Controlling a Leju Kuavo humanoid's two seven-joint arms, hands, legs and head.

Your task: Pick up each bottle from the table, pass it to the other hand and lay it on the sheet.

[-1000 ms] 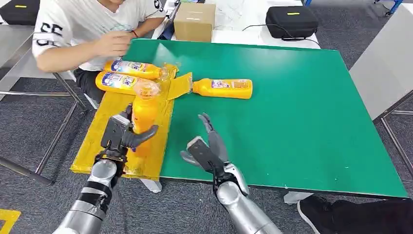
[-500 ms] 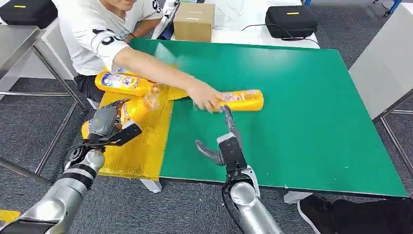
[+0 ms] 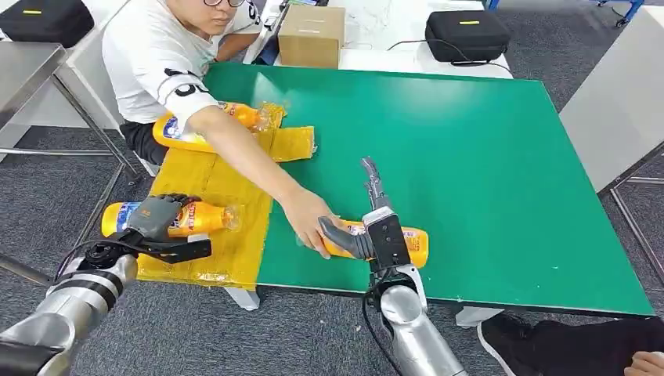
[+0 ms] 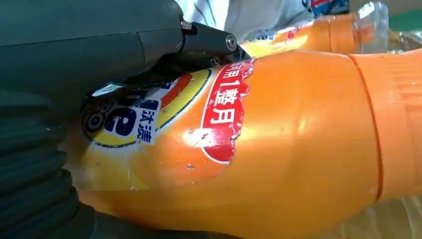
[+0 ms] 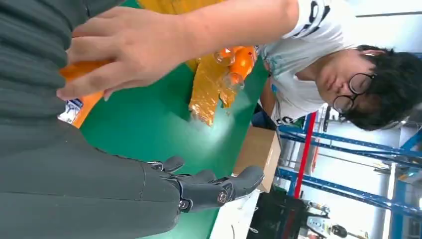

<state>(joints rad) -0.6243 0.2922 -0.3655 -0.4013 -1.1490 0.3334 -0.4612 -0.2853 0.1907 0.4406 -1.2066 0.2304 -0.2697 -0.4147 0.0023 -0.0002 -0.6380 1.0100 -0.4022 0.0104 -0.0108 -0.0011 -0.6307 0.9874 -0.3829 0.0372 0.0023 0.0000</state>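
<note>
My left hand (image 3: pixel 160 219) grips an orange bottle (image 3: pixel 168 218) around its labelled middle. The bottle lies on its side over the near left edge of the yellow sheet (image 3: pixel 227 188), cap end toward the green worktop (image 3: pixel 485 157). In the left wrist view the bottle's label (image 4: pixel 164 119) sits right against my dark fingers (image 4: pixel 209 42). I cannot tell whether the bottle already rests on the sheet or hangs just above it.

My right hand (image 3: pixel 374 227) hovers over a second bottle (image 3: pixel 411 244), which lies on the worktop near its front edge. The fingers are spread and straight, holding nothing. A person's hand (image 3: pixel 309 223) is touching the cap end of that same bottle, so I judge I should wait before closing on it.

Two more bottles lie at the far end of the sheet, partly hidden by the person's arm. By my judgement, two bottles are done, one is being laid down, and one is left to pick up, pass across and place.

The worktop is a flat green mat; the sheet is crinkled and glossy, hanging over the worktop's left side. Beyond the worktop stand a cardboard box (image 3: pixel 312 35) and a black case (image 3: pixel 467 33) on a white surface. The floor is grey carpet.
</note>
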